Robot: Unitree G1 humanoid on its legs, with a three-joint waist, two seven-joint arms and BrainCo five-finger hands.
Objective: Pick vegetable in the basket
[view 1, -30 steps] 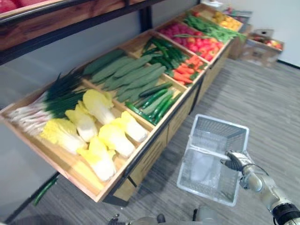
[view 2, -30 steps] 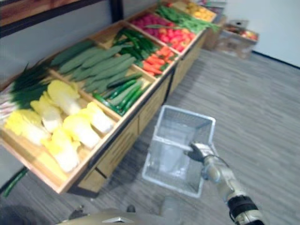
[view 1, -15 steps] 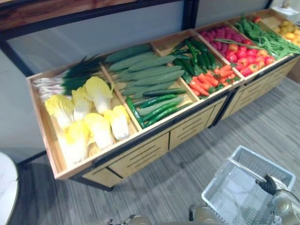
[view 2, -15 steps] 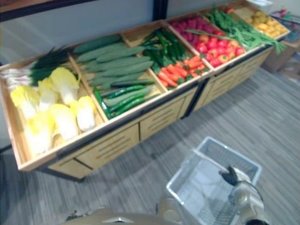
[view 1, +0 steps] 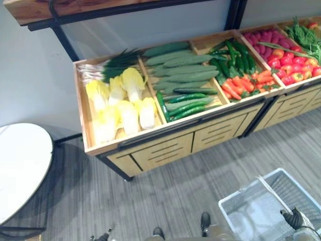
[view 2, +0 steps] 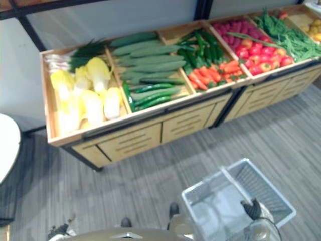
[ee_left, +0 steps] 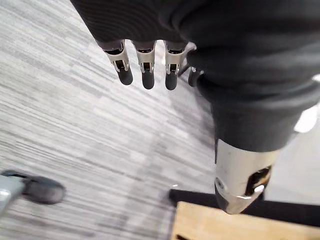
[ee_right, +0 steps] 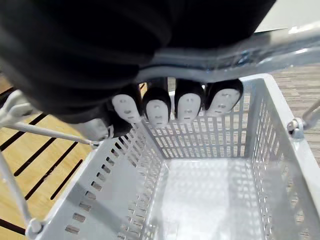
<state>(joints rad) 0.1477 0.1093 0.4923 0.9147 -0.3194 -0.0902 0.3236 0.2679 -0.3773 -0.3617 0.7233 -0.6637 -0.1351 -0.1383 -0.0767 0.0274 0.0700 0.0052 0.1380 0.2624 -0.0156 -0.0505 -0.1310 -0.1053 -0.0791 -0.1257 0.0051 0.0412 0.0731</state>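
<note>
Right hand (view 2: 252, 208): nearest, low on robot's right; fingers (ee_right: 157, 110) curled tight round handle (ee_right: 240, 57); has hold of basket
Basket (ee_right: 200, 135): pale grey, perforated walls; held by its metal handle over floor (view 1: 175, 191); in front of stand, apart from it
Left hand (ee_left: 146, 62): fingers straight, pointing down over floor; thumb apart; nothing in its grasp
Table (view 1: 20, 170): round, white top; on robot's left, near stand's left end
Stand (view 1: 165, 148): wood, slotted fronts, dark trim; open compts on top, tilted toward robot; the veg lies in these
Compt 1 (leftmost): cabbages (view 1: 120, 105), yellow-white, at front; spring onions (view 1: 108, 68) behind, along back wall
Compt 2: cucumbers (view 1: 185, 103), dark, slim, at front; pale gourds (view 1: 183, 70), longer & thicker, behind
Compt 3: carrots (view 1: 238, 88) at front; dark green veg (view 1: 233, 50) behind, kind unclear
Compt 4: red apples (view 1: 293, 68) at front; pink-red veg (view 1: 263, 37) behind, kind unclear; beans (view 2: 288, 35) just to their right
Shelf (view 1: 75, 7): wood on dark frame; above & behind stand, farthest
</note>
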